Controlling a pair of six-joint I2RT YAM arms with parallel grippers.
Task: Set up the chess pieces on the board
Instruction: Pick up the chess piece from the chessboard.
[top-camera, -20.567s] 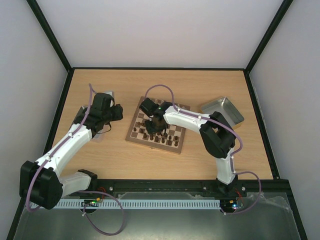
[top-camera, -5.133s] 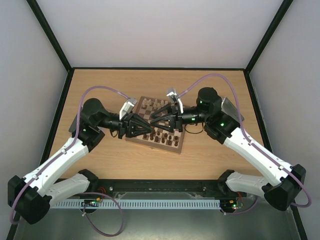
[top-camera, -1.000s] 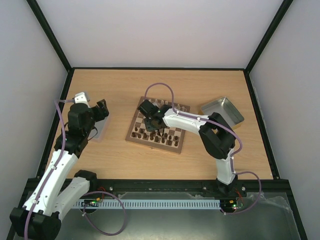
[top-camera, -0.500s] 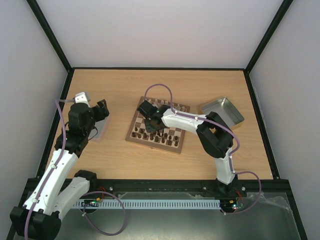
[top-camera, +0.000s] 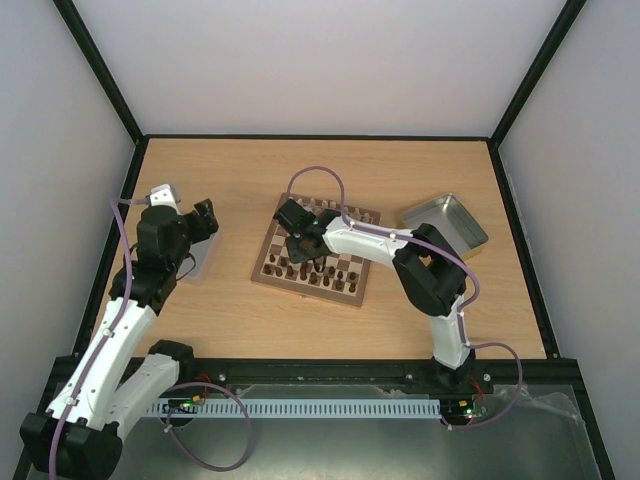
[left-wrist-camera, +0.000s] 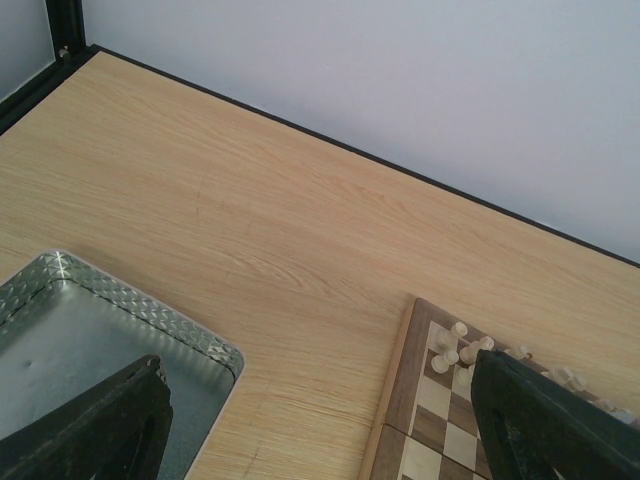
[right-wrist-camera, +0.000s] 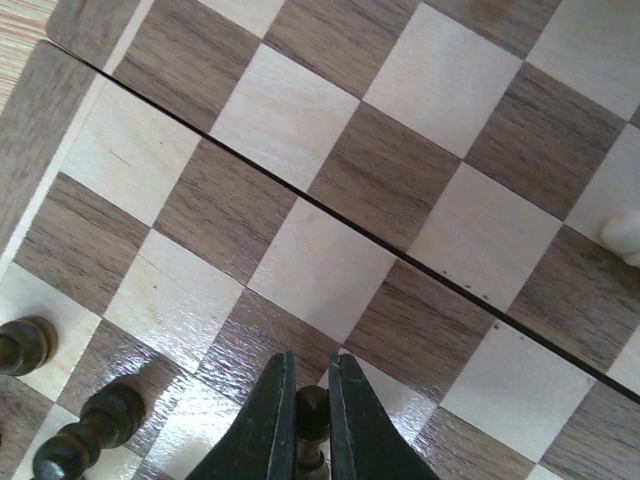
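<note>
We are gripping one dark chess piece (right-wrist-camera: 312, 408) just under its rounded head, and it is sitting over the board (right-wrist-camera: 330, 270) in the part toward its left rim, next to two other dark pieces (right-wrist-camera: 95, 420) in that corner; we cannot tell whether its base is resting on a square or hanging just clear. We are judging it to be light, hard turned wood: stiff enough for a firm pinch, but smooth, round and tall for its base, so it is likely to roll between the pads or topple if we are taking it off-centre. The narrow neck below the head is looking like the best place to hold, with the piece kept upright. The right gripper (right-wrist-camera: 308, 375) is clenched on it from above, both fingers pressing its sides. A cream piece (right-wrist-camera: 625, 235) is showing just past the fold of the board from there. Off the board's left side, the left gripper (left-wrist-camera: 320, 430) is hanging with its jaws spread wide and nothing between them, above a metal tray (left-wrist-camera: 150, 322).
</note>
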